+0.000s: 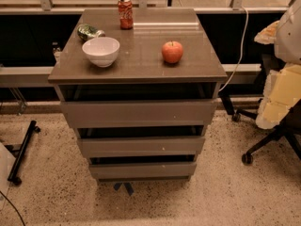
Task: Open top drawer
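The white bowl (101, 51) stands near the left front corner of the tabletop (141, 41), and its inside shows only plain white. Behind it a green can (89, 31) lies on its side, and a red cola can (125, 13) stands upright at the back edge. A red apple (172, 52) sits well apart to the right.

Directly under the tabletop is the top drawer (138, 113). It has a flat, handleless grey-taupe front, with a dark gap above it whose contents cannot be made out. Two lower drawers (141, 146) sit beneath it.

The tool is in view at the right edge, fully open.
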`<control>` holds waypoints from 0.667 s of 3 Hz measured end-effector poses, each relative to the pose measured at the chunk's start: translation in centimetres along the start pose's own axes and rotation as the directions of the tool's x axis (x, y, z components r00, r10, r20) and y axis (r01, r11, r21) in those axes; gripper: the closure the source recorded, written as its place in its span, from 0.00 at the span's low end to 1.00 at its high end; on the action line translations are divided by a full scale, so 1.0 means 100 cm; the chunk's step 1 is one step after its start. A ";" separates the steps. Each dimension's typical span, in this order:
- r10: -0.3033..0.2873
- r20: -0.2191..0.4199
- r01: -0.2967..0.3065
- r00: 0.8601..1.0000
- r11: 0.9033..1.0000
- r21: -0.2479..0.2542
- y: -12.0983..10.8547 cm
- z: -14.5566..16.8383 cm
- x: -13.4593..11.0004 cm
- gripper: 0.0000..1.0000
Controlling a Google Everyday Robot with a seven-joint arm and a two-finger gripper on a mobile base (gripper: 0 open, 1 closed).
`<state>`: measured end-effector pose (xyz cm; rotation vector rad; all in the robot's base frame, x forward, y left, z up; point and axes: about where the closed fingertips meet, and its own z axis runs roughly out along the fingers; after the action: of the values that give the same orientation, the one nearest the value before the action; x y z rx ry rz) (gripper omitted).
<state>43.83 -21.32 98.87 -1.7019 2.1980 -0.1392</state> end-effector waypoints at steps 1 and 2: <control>0.000 0.000 0.000 1.000 1.000 0.000 0.000 0.000 0.000 0.00; 0.011 0.025 -0.012 1.000 1.000 0.008 0.001 0.009 -0.001 0.00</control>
<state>44.03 -21.11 98.05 -1.6771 2.1857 -0.1230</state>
